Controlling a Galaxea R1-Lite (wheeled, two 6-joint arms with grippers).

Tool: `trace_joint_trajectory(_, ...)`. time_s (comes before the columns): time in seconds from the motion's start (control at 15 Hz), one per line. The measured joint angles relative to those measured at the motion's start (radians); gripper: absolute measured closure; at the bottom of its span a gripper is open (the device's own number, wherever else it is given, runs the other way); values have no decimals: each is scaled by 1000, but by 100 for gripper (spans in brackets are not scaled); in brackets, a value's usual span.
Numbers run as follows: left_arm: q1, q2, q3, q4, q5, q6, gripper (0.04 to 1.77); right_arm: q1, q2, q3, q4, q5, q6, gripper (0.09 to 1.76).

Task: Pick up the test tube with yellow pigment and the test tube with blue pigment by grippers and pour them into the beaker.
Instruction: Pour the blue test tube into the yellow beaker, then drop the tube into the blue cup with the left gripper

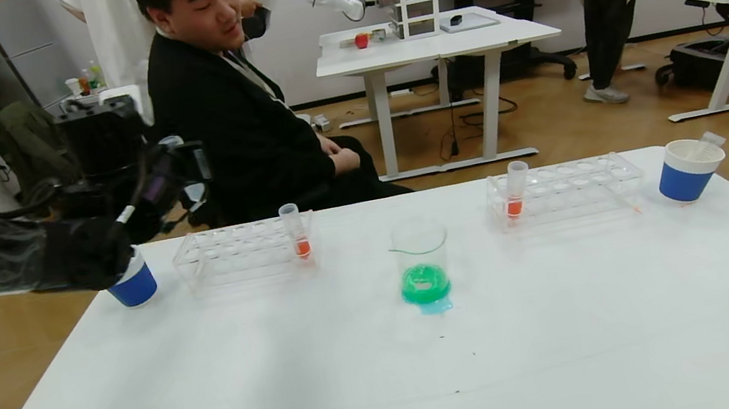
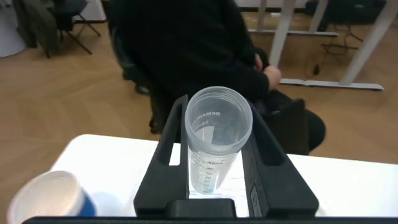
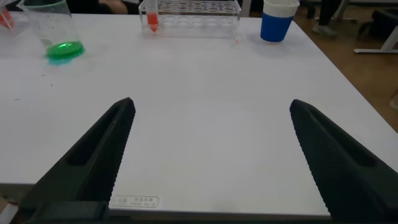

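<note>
My left gripper (image 2: 219,113) is shut on the test tube with blue pigment (image 2: 214,146), a clear tube that holds only a faint blue trace at its bottom. In the head view the left gripper (image 1: 116,257) hangs over the table's far left corner, just above a blue paper cup (image 1: 134,284). The beaker (image 1: 421,254) stands mid-table with green liquid in its bottom. My right gripper (image 3: 211,104) is open and empty, low over the near part of the table. No tube with yellow liquid shows.
Two clear racks (image 1: 241,250) (image 1: 568,187) stand at the back, each holding one orange-red tube (image 1: 295,230) (image 1: 515,191). A second blue cup (image 1: 687,170) at the far right holds an empty clear tube (image 1: 711,139). A man sits behind the table.
</note>
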Motion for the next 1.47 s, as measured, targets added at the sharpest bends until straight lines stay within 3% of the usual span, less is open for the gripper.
trace_joint_trajectory(0.2,195,-30,67,0,-81,-3,131,0,0,0,0,0,0,11)
trace_joint_trajectory(0.4,299,-28,100,-7,-96,-20,131,0,0,0,0,0,0,11)
trace_joint_trajectory(0.6,331,-5,104,-34,-96,-24,131,0,0,0,0,0,0,11)
trace_joint_trajectory(0.87,347,90,94,-151,-96,-23,131,0,0,0,0,0,0,11)
trace_joint_trajectory(1.47,368,215,138,-170,-98,-66,131,0,0,0,0,0,0,11)
